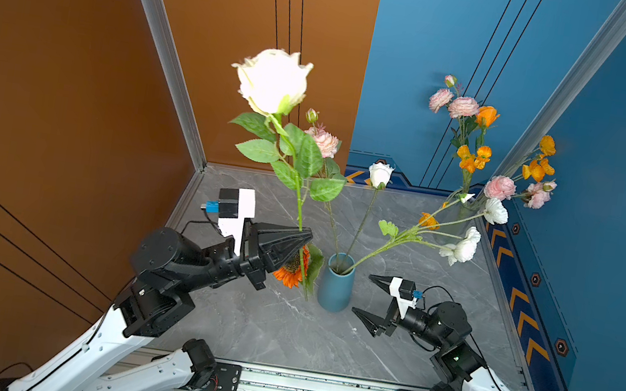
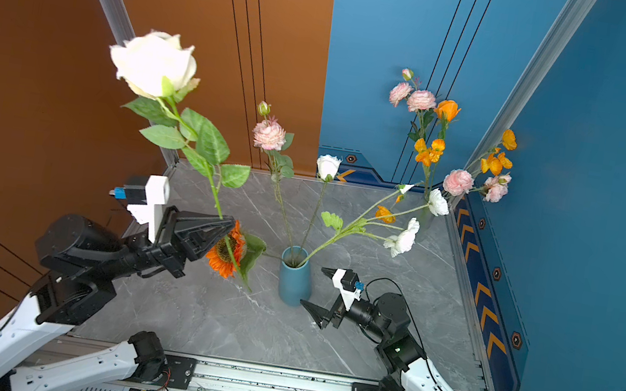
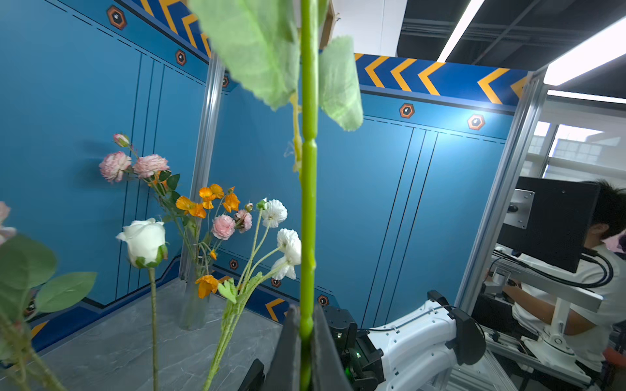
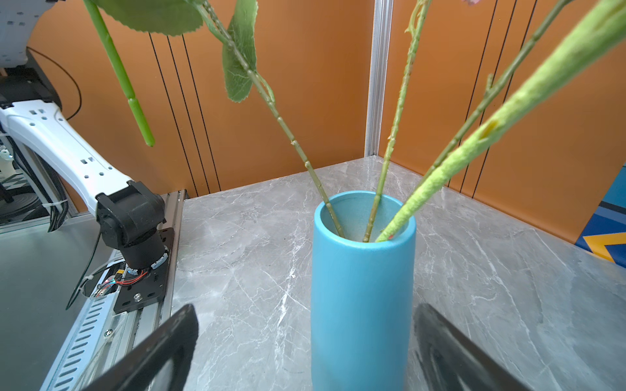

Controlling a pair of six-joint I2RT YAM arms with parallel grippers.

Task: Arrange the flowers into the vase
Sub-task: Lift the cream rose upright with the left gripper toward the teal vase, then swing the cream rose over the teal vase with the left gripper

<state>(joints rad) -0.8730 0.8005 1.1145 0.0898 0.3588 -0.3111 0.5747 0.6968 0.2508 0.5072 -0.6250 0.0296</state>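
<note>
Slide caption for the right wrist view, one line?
Open right gripper faces the blue vase, which holds several green flower stems, on the grey marble table.

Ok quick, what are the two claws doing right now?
Left gripper: shut on the stem of the white rose.
Right gripper: open, empty, vase just in front.

A robotics lab, with panelled booth (image 1: pixel 622 167) and operator (image 3: pixel 599 281).

The grey marbled table (image 1: pixel 281 339) carries a blue vase (image 1: pixel 335 288), upright near its middle. Just beside it, toward the left edge, an orange sunflower (image 1: pixel 289 276) leans out of it with its leaf next to the vase. A clear glass vase (image 3: pixel 193 304) stands in the far right corner.
</note>
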